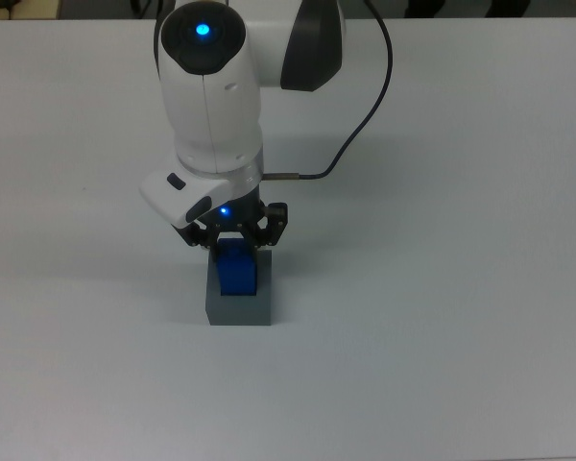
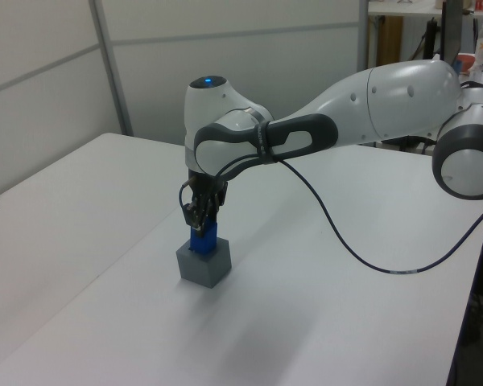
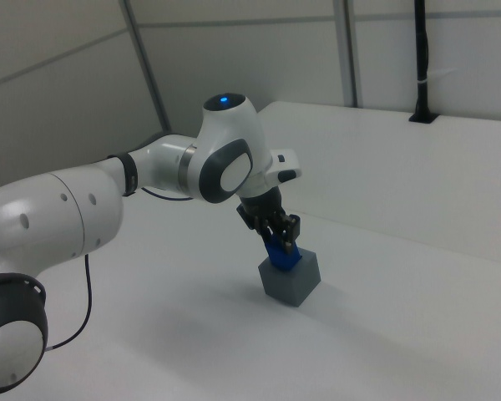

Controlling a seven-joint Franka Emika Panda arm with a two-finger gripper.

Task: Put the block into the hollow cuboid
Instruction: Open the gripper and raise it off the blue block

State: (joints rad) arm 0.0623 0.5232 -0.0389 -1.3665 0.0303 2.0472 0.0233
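Gripper (image 1: 235,240): directly above the hollow cuboid (image 1: 239,305), pointing straight down, fingers closed narrowly on the upper part of the block (image 1: 237,269). Block: blue, upright, standing in line with the cuboid's recess, its lower end at or just within the opening and most of its body showing above the grey rim; seating depth cannot be told. Cuboid: grey, resting on the white table (image 1: 461,317), nothing else near it. Judgement: remaining move is to open the fingers and let go of the block, no sideways correction evident.
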